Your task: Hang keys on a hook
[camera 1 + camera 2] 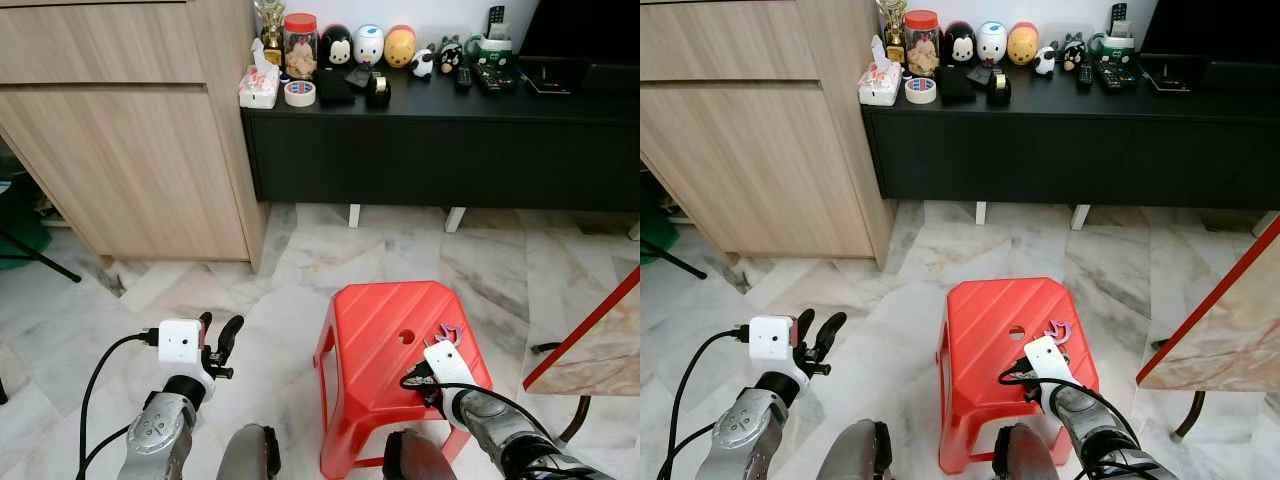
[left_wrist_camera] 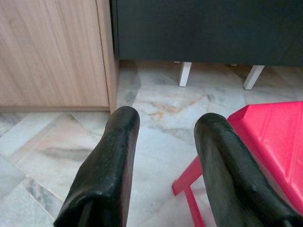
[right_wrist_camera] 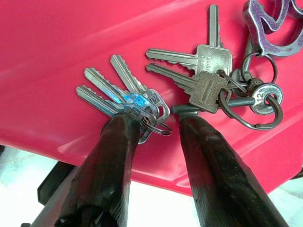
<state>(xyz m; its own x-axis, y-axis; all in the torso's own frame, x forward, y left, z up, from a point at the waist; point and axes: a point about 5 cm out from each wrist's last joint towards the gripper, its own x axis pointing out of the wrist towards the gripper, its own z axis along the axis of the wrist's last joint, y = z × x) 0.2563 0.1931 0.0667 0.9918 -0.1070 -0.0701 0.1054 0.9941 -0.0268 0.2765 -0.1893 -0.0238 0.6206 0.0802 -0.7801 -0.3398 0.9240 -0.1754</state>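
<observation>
Pickup step in hand. The keys (image 3: 189, 90) lie near the right edge of the red stool (image 1: 375, 340). The right gripper (image 3: 158, 120) is spread open over them, nothing gripped. Next, closing on the rings is judged necessary. Left gripper (image 2: 163, 142) is held open, idle.

we're in a home here — a living room, by the look of it. marble-patterned floor tiles (image 1: 380, 250) underfoot, a light wood cabinet (image 1: 130, 130) along one side, and a long black tv console (image 1: 440, 140) on short white legs. on top of it sit round cartoon figurines (image 1: 368, 44), a snack jar (image 1: 300, 45), a tissue pack (image 1: 258, 85), a roll of tape (image 1: 299, 93) and remote controls (image 1: 490, 75) — lived-in household clutter. a red plastic stool (image 1: 385, 350) stands on the floor, and the corner of a marble-topped table (image 1: 600, 345) with a red edge pokes in beside it.
</observation>
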